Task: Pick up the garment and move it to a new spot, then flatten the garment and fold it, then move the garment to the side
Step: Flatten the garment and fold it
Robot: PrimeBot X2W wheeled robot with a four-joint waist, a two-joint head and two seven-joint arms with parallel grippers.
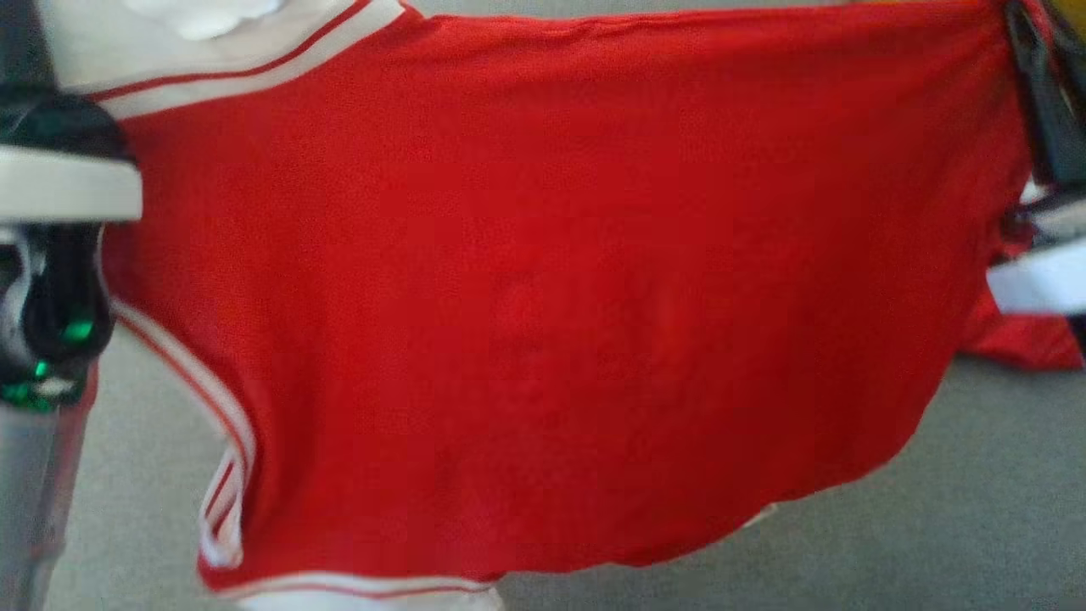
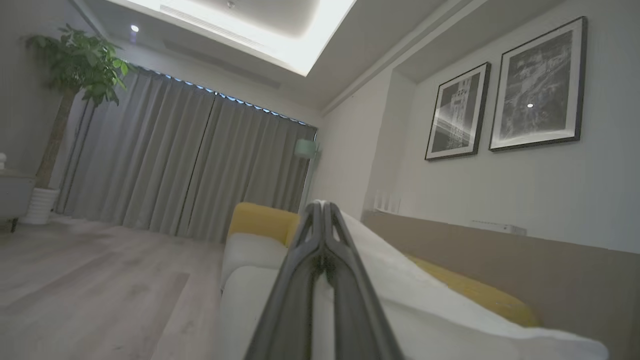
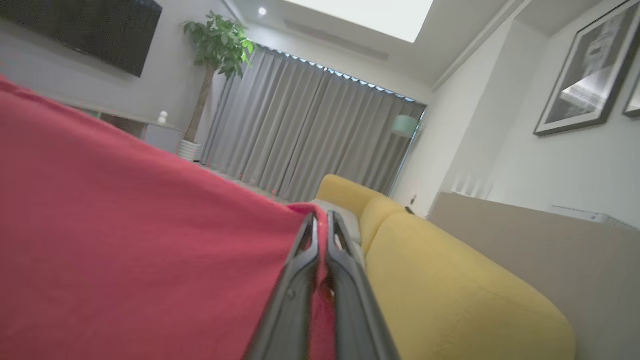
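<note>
Tightly, left end effector and right end effector clamp the garment.

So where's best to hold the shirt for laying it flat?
The top edge of the shirt, at its two ends, coming in from either side: it hangs wide and smooth from there, bottom loose. The left gripper and right gripper are shut on it there.

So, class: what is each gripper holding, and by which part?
Both hold the red garment, stretched between them: the left gripper pinches its white part, the right gripper a red edge.
</note>
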